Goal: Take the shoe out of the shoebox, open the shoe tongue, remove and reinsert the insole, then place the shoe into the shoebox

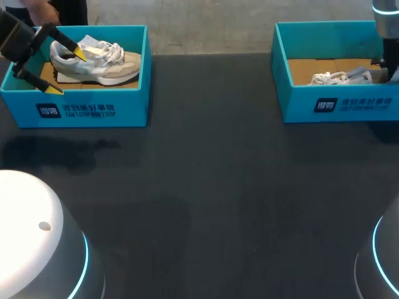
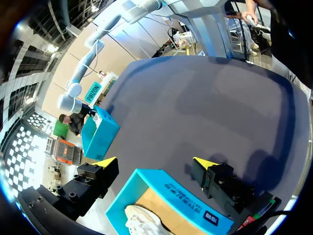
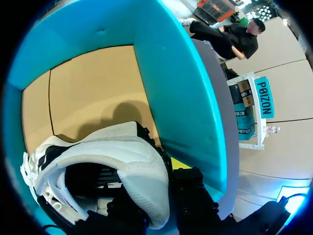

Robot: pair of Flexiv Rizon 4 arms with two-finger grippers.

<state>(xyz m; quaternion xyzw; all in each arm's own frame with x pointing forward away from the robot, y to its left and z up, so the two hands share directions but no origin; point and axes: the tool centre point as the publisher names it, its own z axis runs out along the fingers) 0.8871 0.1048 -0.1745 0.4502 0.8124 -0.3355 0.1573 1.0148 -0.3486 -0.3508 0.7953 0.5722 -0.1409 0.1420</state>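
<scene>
1. Now my left pincer (image 1: 67, 71) hangs open over the beige shoe (image 1: 103, 62) in its box (image 1: 93, 109), upper left.
2. My right pincer (image 3: 159, 182) grips the heel of the white shoe (image 3: 122, 152).
3. Light and soft, probably; take the stiffer heel.

Robotics lab, dark worktable (image 1: 206, 187), teal left shoebox (image 1: 93, 111), teal right shoebox (image 1: 340, 104), white robot base (image 1: 31, 243)
</scene>
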